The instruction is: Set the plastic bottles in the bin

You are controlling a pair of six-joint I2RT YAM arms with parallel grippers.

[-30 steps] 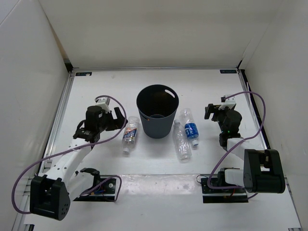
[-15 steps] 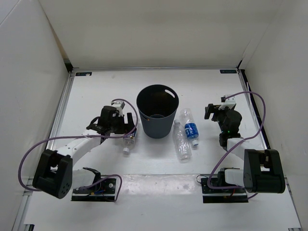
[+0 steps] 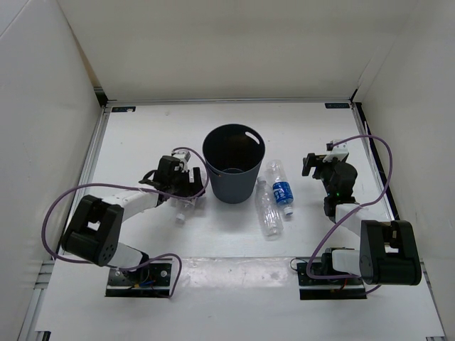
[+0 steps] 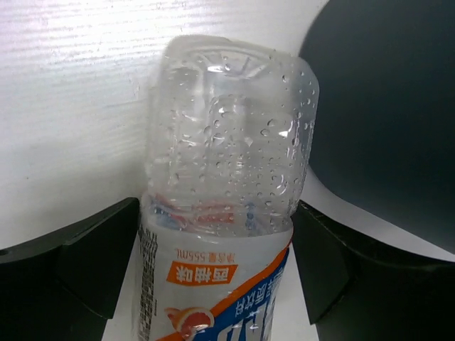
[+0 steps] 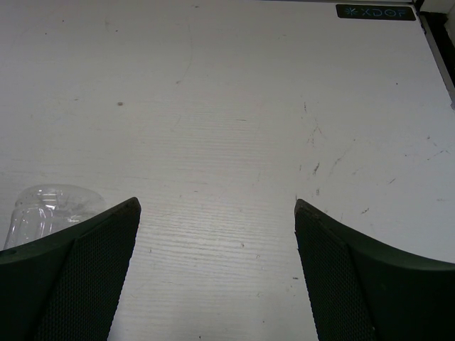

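White tabletop [image 4: 71, 106] carries the multicoloured-label bottle [image 4: 227, 177], lying between the left fingers [image 4: 85, 263].

A white table [image 3: 142, 135] fills the floor of a white-walled booth. A plain far wall [image 3: 227, 50] rises behind it, with a left wall [image 3: 35, 142] and a right wall [image 3: 419, 106] slanting in at the sides. A metal rail [image 3: 91, 167] runs along the table's left edge. Small dark labels sit at the far left corner [image 3: 123, 109] and the far right corner [image 3: 336, 106]. Near the front, a glossy strip [image 3: 234, 273] reflects soft, even light. Up close, the tabletop shows fine ridges and faint scuffs [image 5: 313, 135].
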